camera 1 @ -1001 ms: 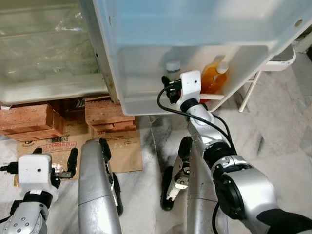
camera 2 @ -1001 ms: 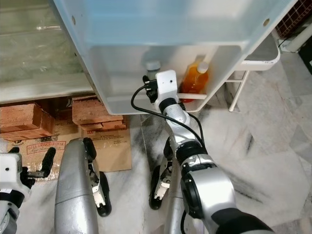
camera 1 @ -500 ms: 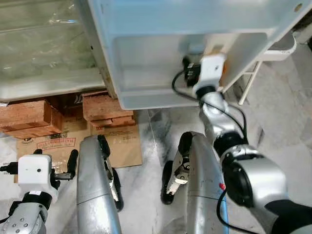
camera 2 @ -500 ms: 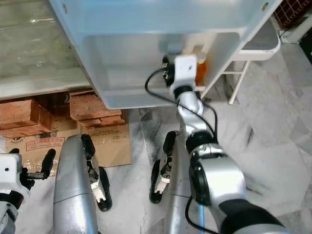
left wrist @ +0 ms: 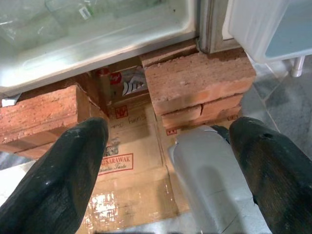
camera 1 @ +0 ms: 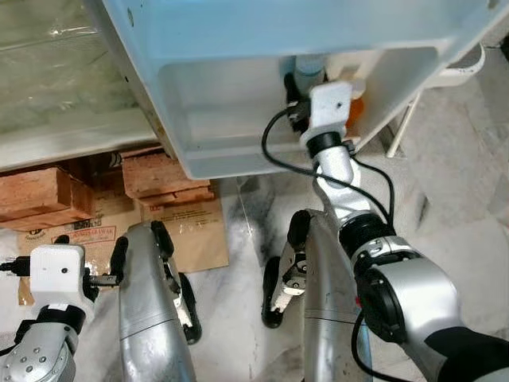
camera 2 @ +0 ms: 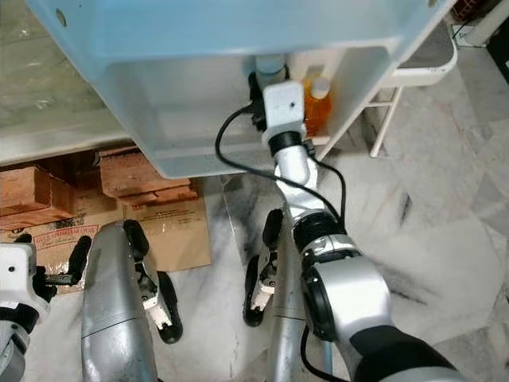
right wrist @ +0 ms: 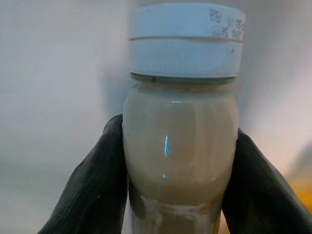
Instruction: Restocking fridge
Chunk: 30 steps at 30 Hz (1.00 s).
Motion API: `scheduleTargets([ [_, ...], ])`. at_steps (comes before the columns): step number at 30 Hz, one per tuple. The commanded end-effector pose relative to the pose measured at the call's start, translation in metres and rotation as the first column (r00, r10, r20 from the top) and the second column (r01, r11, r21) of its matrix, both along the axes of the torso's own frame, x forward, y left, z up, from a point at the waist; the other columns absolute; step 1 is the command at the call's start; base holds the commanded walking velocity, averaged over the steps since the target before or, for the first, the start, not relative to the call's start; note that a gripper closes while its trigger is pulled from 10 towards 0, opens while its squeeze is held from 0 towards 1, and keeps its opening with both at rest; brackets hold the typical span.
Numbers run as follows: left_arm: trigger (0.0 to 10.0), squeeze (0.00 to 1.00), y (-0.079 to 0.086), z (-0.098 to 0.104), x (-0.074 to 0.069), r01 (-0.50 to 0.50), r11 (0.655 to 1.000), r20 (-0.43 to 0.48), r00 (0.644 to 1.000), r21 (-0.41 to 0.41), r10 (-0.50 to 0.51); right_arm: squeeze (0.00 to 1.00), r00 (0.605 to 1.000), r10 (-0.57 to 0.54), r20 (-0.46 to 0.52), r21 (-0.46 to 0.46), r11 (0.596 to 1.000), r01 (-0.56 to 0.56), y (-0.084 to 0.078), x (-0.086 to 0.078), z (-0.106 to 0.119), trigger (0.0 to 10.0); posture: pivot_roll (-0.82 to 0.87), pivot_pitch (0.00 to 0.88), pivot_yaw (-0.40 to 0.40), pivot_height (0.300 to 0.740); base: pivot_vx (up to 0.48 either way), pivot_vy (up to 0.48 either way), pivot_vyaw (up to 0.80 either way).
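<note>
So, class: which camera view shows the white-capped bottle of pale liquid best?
The right wrist view: the white-capped bottle of pale liquid appears close up, clamped by the right gripper. Both eye views show just its cap and upper body in the fridge door shelf.

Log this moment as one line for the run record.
right gripper: shut on bottle, in door shelf | beside orange bottle | left gripper: open, idle over cardboard

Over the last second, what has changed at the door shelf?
The right gripper, shut on the pale bottle, swung toward the orange bottle and came partway back; it now holds the pale bottle upright beside it in the fridge door shelf. The camera shifted too. The left gripper stayed low and open over the cardboard and bricks.
</note>
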<state>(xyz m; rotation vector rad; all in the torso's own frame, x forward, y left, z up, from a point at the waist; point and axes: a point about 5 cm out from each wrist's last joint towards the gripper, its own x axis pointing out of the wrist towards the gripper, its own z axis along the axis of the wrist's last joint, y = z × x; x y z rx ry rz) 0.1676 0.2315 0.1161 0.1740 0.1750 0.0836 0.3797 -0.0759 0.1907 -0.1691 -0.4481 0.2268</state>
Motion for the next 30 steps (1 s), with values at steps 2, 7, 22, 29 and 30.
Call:
scheduleTargets([
  [2, 10.0, 0.00, 0.002, -0.007, -0.007, -0.004, 1.000, -0.050, 0.999, 0.006, 0.004, 0.00, 1.000, 0.007, -0.020, -0.012, 1.000, -0.008, 0.003, -0.010, -0.020, 10.0, 0.38, 0.440, -0.027, 0.491, 0.000, 0.000, 0.00],
  [7, 10.0, 0.00, 0.002, -0.007, -0.008, 0.000, 1.000, -0.053, 0.999, 0.010, 0.000, 0.00, 0.999, -0.005, -0.049, -0.039, 0.999, 0.003, 0.005, -0.018, -0.038, 10.0, 0.39, 0.445, -0.022, 0.491, 0.000, 0.000, 0.00],
  [22, 10.0, 0.00, 0.002, -0.008, -0.003, 0.005, 1.000, -0.050, 0.999, 0.006, -0.005, 0.00, 0.933, -0.337, -0.124, -0.153, 0.936, 0.317, -0.077, -0.014, -0.060, 10.0, 0.35, 0.437, -0.022, 0.491, 0.000, 0.000, 0.00],
  [29, 10.0, 0.00, 0.001, -0.008, 0.000, 0.009, 1.000, -0.049, 0.999, 0.004, -0.008, 0.00, 0.885, -0.441, -0.148, -0.151, 0.895, 0.421, -0.104, -0.017, -0.065, 10.0, 0.35, 0.432, -0.018, 0.491, 0.000, 0.000, 0.00],
  [30, 10.0, 0.00, 0.001, -0.008, 0.000, 0.010, 1.000, -0.050, 0.999, 0.005, -0.009, 0.00, 0.856, -0.489, -0.168, -0.146, 0.871, 0.469, -0.112, -0.019, -0.069, 10.0, 0.35, 0.430, -0.015, 0.491, 0.000, 0.000, 0.00],
])
